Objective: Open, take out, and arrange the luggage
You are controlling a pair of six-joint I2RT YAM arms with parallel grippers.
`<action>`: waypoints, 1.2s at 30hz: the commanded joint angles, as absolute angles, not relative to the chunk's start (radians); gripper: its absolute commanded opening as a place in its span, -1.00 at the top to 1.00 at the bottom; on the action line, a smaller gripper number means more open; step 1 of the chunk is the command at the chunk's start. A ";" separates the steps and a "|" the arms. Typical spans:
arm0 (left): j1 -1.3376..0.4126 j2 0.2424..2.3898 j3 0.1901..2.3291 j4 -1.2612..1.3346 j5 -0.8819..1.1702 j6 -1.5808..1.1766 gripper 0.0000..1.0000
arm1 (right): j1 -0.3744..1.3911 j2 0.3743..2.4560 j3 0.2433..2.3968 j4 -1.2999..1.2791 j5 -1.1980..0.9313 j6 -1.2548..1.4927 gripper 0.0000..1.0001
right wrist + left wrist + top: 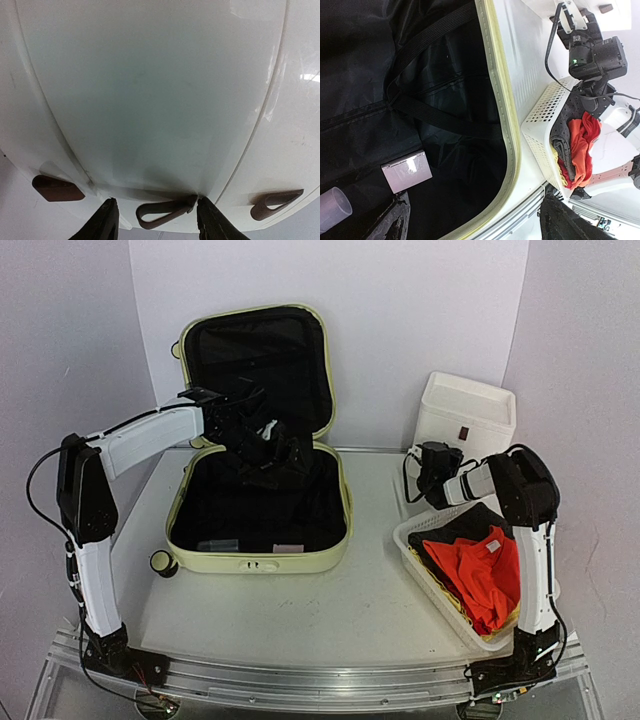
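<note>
Top external view first: the luggage [258, 562] sits left of centre. It's already open, with the lid standing against the back wall and the base flat on the table. Its long axis runs from the top of the frame down toward the arm bases.

In the left wrist view, your left gripper [479, 222] hangs over the lining with its fingers spread wide and nothing between them. What's left inside lies toward the lower left of that frame: one small pinkish box [406, 171] and one clear tube [332, 210], the tube lying on a slant. In the top view both sit along the near wall of the base, so they're toward the bottom of the frame from your gripper. I'd say the left arm is by far the nearer one for these.

Your right gripper [157, 222] is busy elsewhere, nose-up against the white drawer box [465, 415]. Its fingers stand apart either side of the middle pull tab [165, 210], not yet pinched on it as far as I can see.

Count:
- one luggage
- two loose items in it
- one mesh basket [540, 125], holding orange and dark clothes
- one drawer box
- three brown pull tabs
</note>
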State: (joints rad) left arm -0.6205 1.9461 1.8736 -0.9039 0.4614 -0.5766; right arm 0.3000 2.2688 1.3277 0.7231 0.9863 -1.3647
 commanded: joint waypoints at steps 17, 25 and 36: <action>-0.616 1.969 1.951 -0.943 0.489 -0.555 -0.84 | 0.289 2.180 1.307 0.841 1.003 -1.410 1.00; -0.615 1.976 1.967 -0.945 0.496 -0.545 -0.84 | 0.402 2.118 1.471 0.385 0.977 -1.066 1.00; -0.608 1.949 1.952 -0.947 0.491 -0.529 -0.84 | 0.565 2.202 1.737 0.113 0.967 -0.917 1.00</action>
